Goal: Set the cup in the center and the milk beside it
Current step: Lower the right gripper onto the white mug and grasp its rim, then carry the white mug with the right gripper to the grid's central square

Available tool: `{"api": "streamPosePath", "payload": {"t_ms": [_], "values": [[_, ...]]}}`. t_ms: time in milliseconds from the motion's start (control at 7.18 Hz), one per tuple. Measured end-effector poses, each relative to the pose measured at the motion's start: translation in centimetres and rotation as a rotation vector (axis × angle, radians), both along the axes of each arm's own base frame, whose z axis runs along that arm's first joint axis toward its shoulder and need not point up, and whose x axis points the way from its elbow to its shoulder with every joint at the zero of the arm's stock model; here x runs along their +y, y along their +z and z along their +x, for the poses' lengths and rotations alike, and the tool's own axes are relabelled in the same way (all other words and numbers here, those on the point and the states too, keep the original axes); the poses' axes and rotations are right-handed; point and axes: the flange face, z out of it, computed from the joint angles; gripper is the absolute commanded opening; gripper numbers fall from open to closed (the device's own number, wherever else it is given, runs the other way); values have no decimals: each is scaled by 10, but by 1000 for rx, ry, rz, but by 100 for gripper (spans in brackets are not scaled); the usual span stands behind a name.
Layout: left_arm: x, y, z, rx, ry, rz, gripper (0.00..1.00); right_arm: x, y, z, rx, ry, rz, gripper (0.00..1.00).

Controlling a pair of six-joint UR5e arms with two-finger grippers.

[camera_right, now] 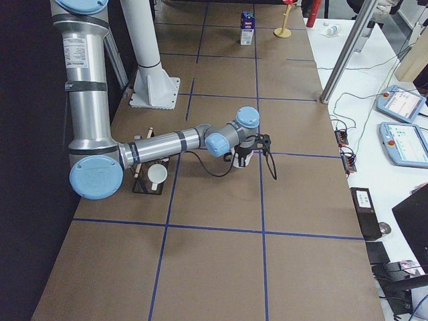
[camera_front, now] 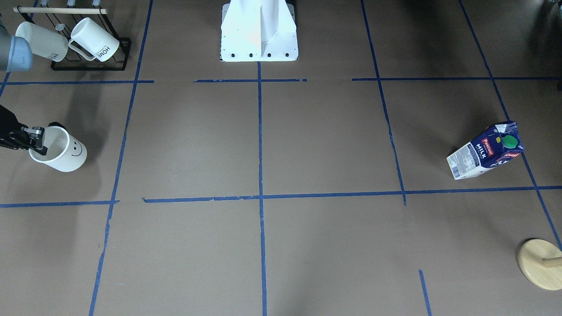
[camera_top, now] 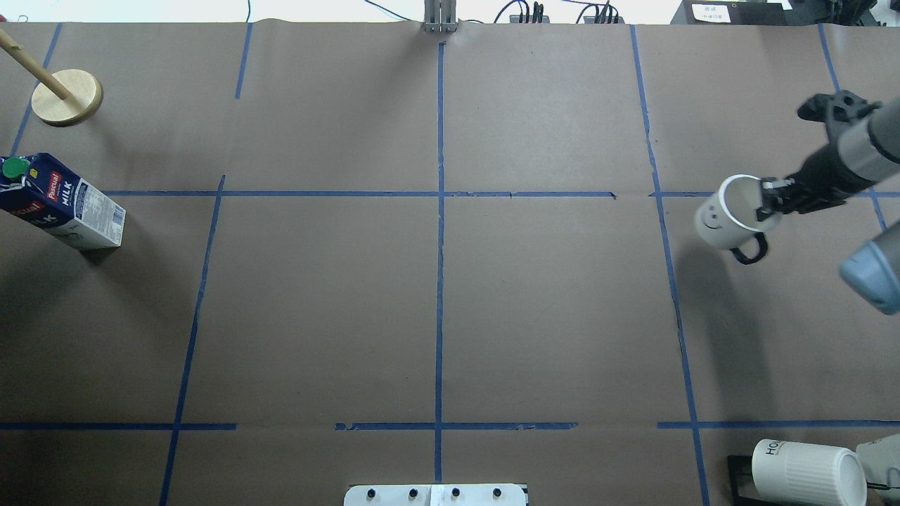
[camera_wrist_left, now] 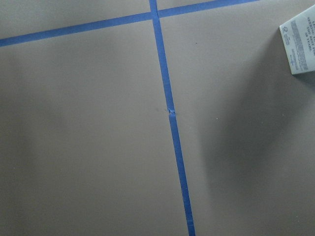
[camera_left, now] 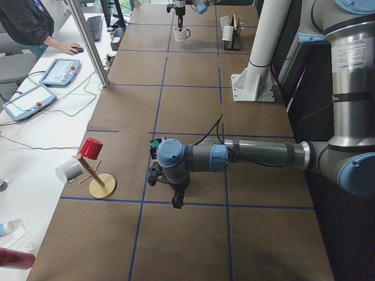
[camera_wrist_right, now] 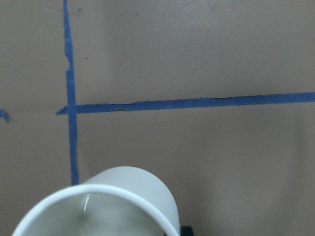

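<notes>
The white smiley cup (camera_top: 724, 211) is at the table's right side in the overhead view and at the left in the front view (camera_front: 61, 151). My right gripper (camera_top: 768, 202) is shut on its rim near the dark handle, one finger inside the cup. The right wrist view shows the cup's mouth (camera_wrist_right: 98, 206) from above. The blue and white milk carton (camera_top: 60, 207) stands at the far left in the overhead view and at the right in the front view (camera_front: 485, 151). My left gripper (camera_left: 176, 199) hangs close to the carton; I cannot tell whether it is open. The center tape crossing (camera_top: 440, 194) is bare.
A black rack with ribbed "HOME" mugs (camera_front: 94, 41) stands at the near right corner (camera_top: 808, 471). A wooden mug tree (camera_top: 67, 97) stands beyond the milk. The white robot base (camera_front: 259, 30) is at the table's near edge. An operator sits beside the table (camera_left: 29, 23).
</notes>
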Motion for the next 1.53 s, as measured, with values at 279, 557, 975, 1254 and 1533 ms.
{"api": "streamPosePath", "payload": {"t_ms": [279,557,975,1254,1533], "values": [[0,0,0,1,0,1,100,-13,-79,-86,10,48,-65,0],[0,-1,0,1,0,3,100,-15,-167,-181,51,115,-139,0],[1,-2,0,1,0,4,100,-25,-250,-286,63,243,-251,0],[2,-2,0,1,0,4,100,-17,-260,-313,73,271,-279,2],[2,-1,0,1,0,2,100,-3,-261,-331,85,308,-287,14]]}}
